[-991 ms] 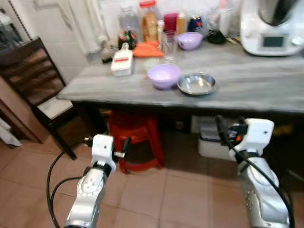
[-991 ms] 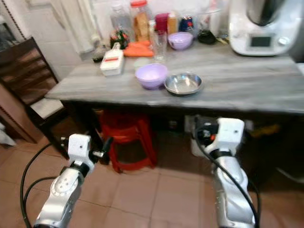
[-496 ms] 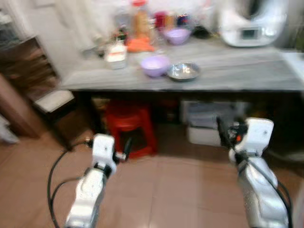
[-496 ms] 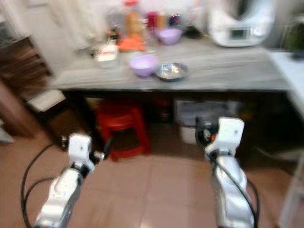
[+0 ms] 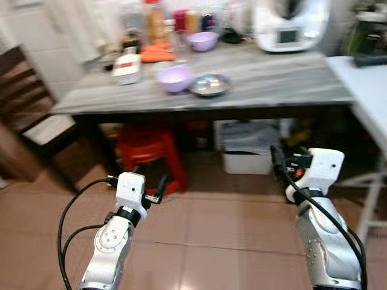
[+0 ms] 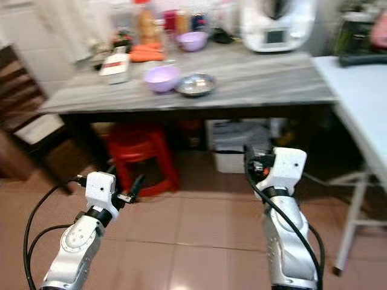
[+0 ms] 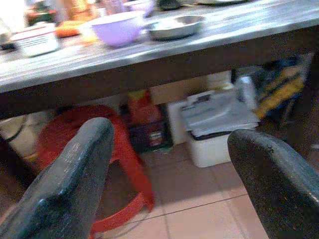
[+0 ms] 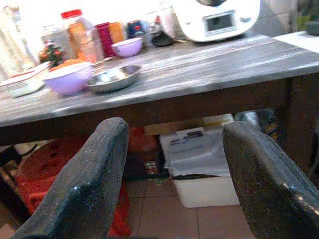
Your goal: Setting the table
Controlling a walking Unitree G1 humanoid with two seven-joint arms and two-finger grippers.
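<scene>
On the grey table (image 5: 290, 78) a purple bowl (image 5: 175, 78) stands beside a shallow steel bowl (image 5: 210, 84), and a second purple bowl (image 5: 202, 41) sits farther back among bottles. Both arms are held at about table height over the tiled floor, well short of the table's front edge. My left gripper (image 5: 150, 181) is open and empty; the left wrist view looks between its fingers (image 7: 75, 174) under the table. My right gripper (image 5: 279, 162) is also open and empty, and the steel bowl (image 8: 113, 77) shows above its fingers (image 8: 94, 184).
A red plastic stool (image 5: 148, 148) and a white lidded bin (image 5: 248, 148) stand under the table. A dark wooden chair (image 5: 24, 109) is at the left. A white side table (image 5: 363, 78) stands at the right. A white kitchen appliance (image 5: 284, 24) and a white box (image 5: 127, 63) are on the grey table.
The camera has backed away and turned right: the table now looks farther off and more to the left, and the white side table has come into view. Both grippers stay open.
</scene>
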